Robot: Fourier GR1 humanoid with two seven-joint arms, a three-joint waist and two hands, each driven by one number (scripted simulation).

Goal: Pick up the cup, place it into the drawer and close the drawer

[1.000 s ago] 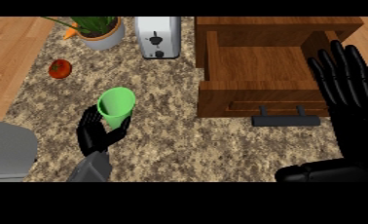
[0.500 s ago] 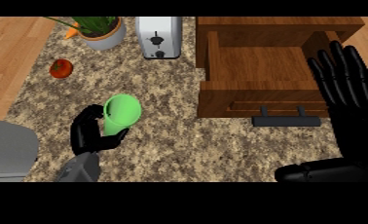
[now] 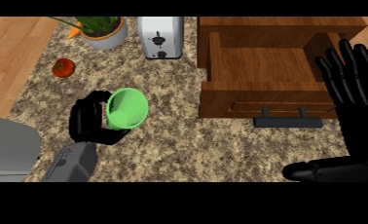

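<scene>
Over speckled counter (image 3: 215, 140) — left hand (image 3: 90, 121) curled round green cup (image 3: 127, 108); right hand (image 3: 345, 79) open by drawer (image 3: 262, 72).

Your head view, looking steeply down on the speckled counter (image 3: 215, 140):

- Cup (image 3: 128, 108), green, tipped so you see into its mouth; your left hand (image 3: 92, 123) has its fingers curled round it, at the lower left.
- Drawer (image 3: 262, 79), wooden, open, to the right of the cup and well apart from it; its dark handle (image 3: 287, 121) is on the front, towards you.
- Right hand (image 3: 348, 79), fingers straight and pointing up, resting at the right edge, over the drawer's right side.
- Toaster (image 3: 160, 36), at the back, just left of the drawer.
- Potted plant (image 3: 102, 30), back left.
- Tomato (image 3: 63, 67), left, near the counter's edge.
</scene>
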